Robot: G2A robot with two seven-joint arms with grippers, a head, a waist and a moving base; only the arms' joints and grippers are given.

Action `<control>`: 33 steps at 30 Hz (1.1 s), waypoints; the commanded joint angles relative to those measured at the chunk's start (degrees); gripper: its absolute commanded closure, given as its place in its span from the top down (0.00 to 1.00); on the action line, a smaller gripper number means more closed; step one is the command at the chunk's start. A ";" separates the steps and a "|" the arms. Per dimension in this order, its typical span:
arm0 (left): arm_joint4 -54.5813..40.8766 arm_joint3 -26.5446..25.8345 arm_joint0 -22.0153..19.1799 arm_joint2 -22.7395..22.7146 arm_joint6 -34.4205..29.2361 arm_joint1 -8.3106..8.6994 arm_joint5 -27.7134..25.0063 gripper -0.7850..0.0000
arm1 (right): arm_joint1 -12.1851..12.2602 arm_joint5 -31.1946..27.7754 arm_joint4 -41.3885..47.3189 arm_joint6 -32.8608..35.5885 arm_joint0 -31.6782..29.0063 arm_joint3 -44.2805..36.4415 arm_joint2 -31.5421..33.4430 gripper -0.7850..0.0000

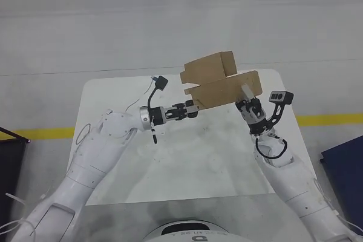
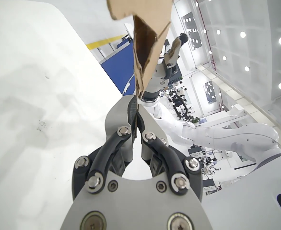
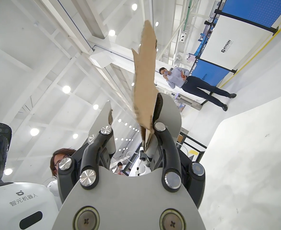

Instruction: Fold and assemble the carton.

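Top view: we judge the brown cardboard carton (image 1: 221,81) barely folded, flaps loose; left gripper (image 1: 195,109) pinches its edge, right gripper (image 1: 247,101) gapes around another.

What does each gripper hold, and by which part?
The left gripper pinches the carton at a thin edge of one end. The right gripper stands open around the other end's edge.
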 commanded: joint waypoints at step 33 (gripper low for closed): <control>15.83 -10.79 3.92 -5.23 -1.88 2.61 3.83 0.00 | 0.45 -5.60 -10.31 10.67 2.13 1.86 11.23 0.62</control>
